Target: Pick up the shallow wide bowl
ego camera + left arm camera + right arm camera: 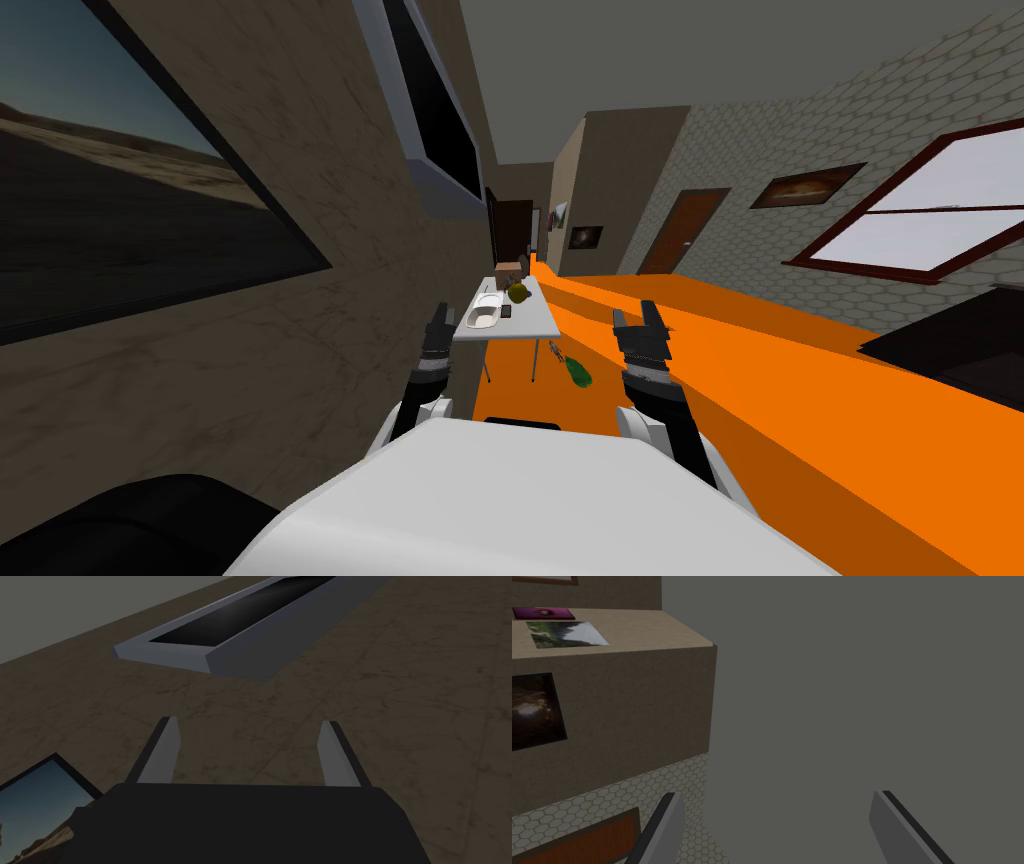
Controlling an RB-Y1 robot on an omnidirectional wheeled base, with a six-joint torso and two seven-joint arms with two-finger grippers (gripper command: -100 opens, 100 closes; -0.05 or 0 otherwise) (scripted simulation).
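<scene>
Head view shows a wide orange floor (760, 340) running ahead along a brown wall (300, 330), and well ahead a white table (530, 325) standing against that wall. Both arms are raised in front of me: the left gripper (438, 312) beside the wall, the right gripper (634, 312) over the floor. Each wrist view shows its fingers (165, 748) (664, 826) standing apart with nothing between them.

The bowl (482, 319), pale and shallow, sits on the table's near end, toward the wall. Behind it are a brown box (508, 270) and a yellow-green lump (518, 292), with a small dark item (506, 311) just beside it.

The step in hand looks like the approach. I would roll straight ahead, skirt the green thing (578, 374) lying on the floor, stop square to the near end, then pinch the bowl's rim instead of trying to span it.
</scene>
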